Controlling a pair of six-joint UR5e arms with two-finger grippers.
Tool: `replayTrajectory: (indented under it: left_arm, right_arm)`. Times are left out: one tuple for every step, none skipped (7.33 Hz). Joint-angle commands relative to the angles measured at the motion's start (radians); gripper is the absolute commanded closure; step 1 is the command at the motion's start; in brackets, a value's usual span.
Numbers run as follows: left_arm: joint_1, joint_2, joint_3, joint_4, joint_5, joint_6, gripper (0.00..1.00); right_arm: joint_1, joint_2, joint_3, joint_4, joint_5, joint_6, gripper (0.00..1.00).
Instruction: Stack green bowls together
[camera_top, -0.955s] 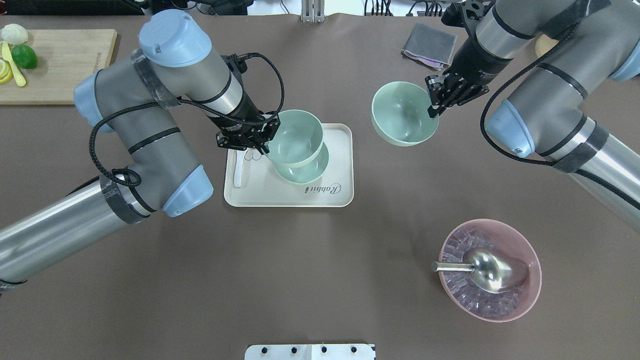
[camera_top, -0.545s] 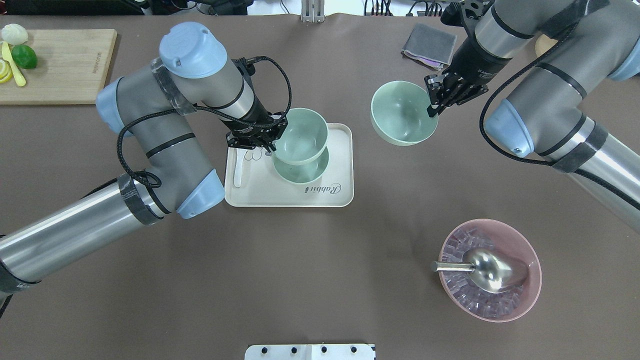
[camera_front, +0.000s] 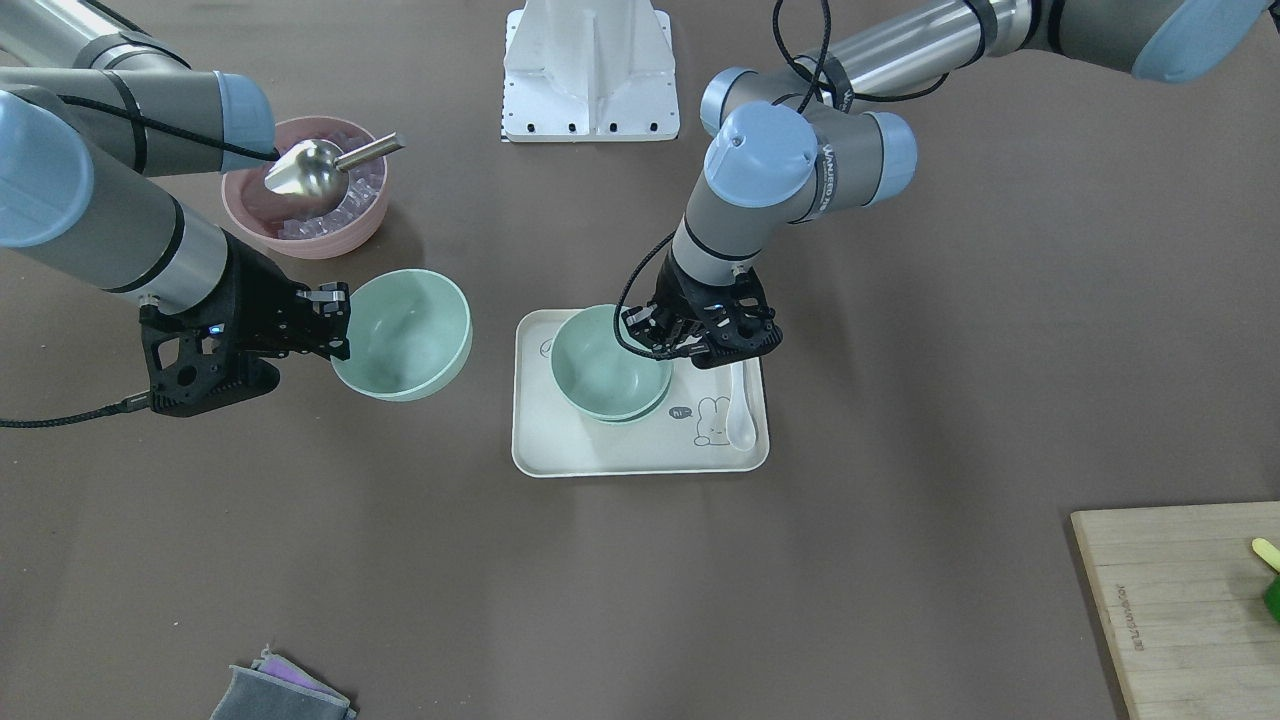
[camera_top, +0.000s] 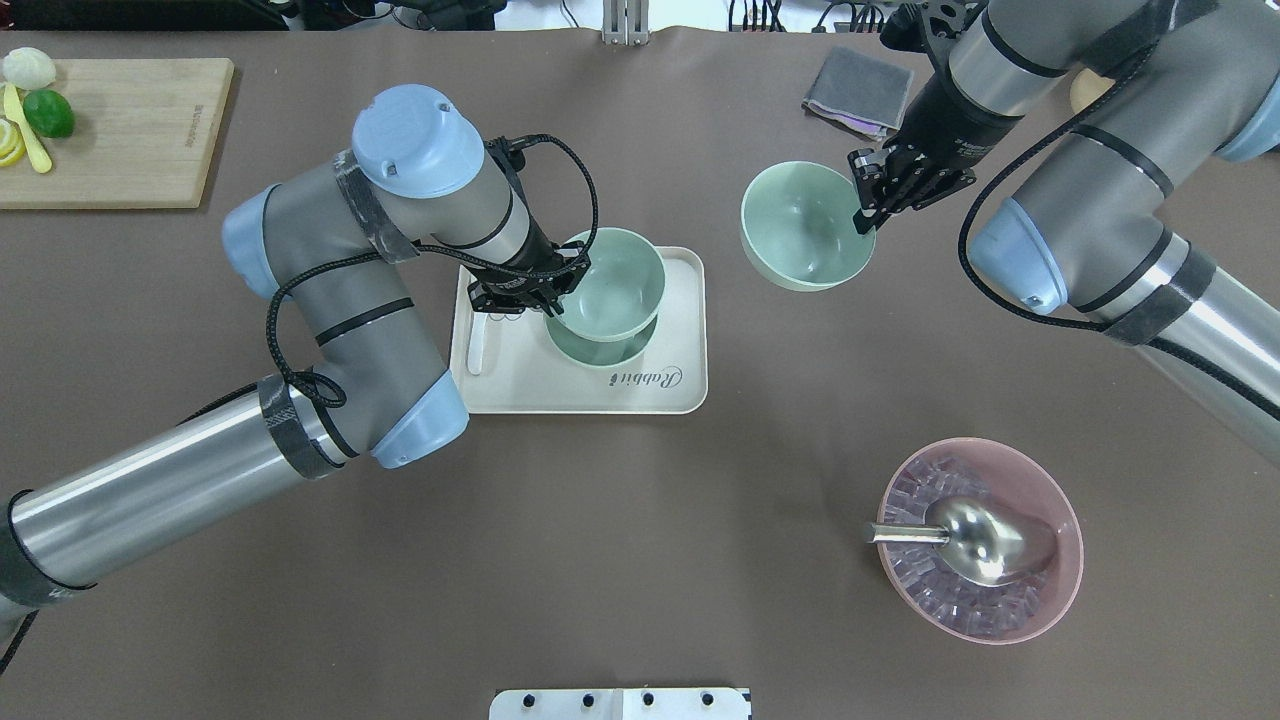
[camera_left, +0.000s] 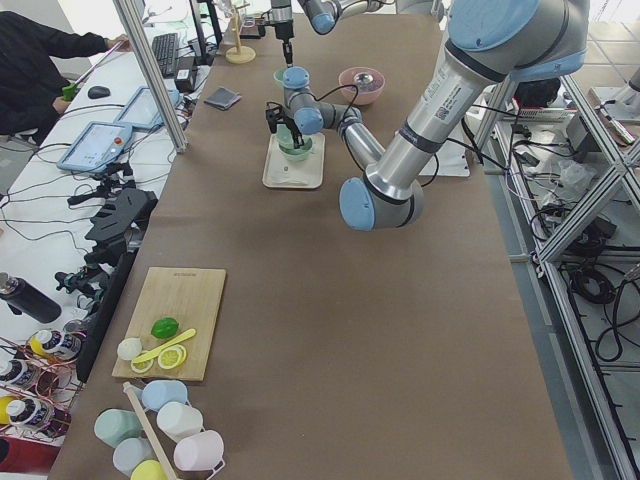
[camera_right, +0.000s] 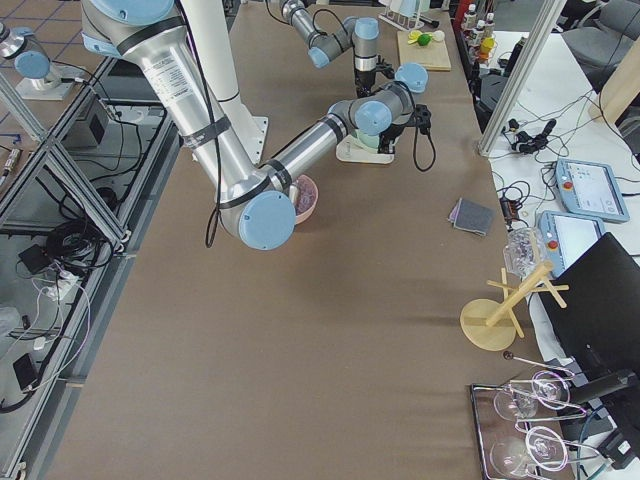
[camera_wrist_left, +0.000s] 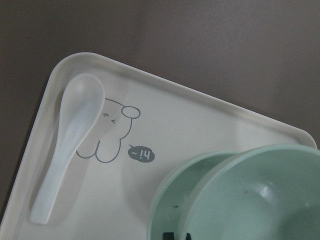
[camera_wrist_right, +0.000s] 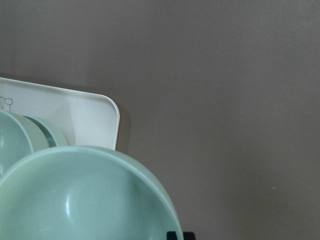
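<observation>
We see the left fingers (camera_top: 548, 297) closed on the near rim of one green bowl (camera_top: 612, 280), holding it over a second green bowl (camera_top: 598, 352) that sits on the cream tray (camera_top: 660, 392). The held bowl is upright and overlaps the lower one a little off centre. From the front-facing view it looks almost seated inside it, but we cannot say for sure whether the two touch. In the left wrist view both bowls fill the lower right corner, with the upper rim in front.

The right fingers (camera_top: 863, 216) pinch the rim of the third green bowl (camera_top: 803, 226), one finger inside and one outside. That bowl hangs beside the tray, off its right-hand side in the overhead view, apart from the other two and tipped slightly. The right wrist view shows its rim close up, with a corner of the tray and the other bowls behind it.

A white spoon (camera_top: 478, 347) lies along the tray's left edge, beside a rabbit drawing. On the brown tabletop (camera_top: 620, 560) we also see a pink bowl (camera_top: 1074, 540) with a metal scoop (camera_top: 985, 540) in it, a folded grey cloth (camera_top: 860, 88) near the far edge, and a wooden cutting board (camera_top: 130, 130) at the far left corner.
</observation>
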Motion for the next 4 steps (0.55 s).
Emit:
replayTrajectory:
  left_arm:
    - [0.003,-0.001,-0.006,0.03,0.003,0.003,1.0]
    - [0.003,-0.004,-0.006,0.049,0.004,0.005,1.0]
    - [0.003,-0.004,-0.001,0.052,0.004,0.005,1.0]
    - [0.003,-0.011,-0.001,0.067,0.006,0.005,1.0]
  right_arm:
    - [-0.002,0.0,0.0,0.002,0.0,0.001,1.0]
    - [-0.002,0.0,0.0,0.0,-0.002,0.001,1.0]
    - [-0.003,0.0,0.0,0.002,-0.002,0.001,1.0]
    - [-0.005,0.0,0.0,0.0,-0.002,0.001,1.0]
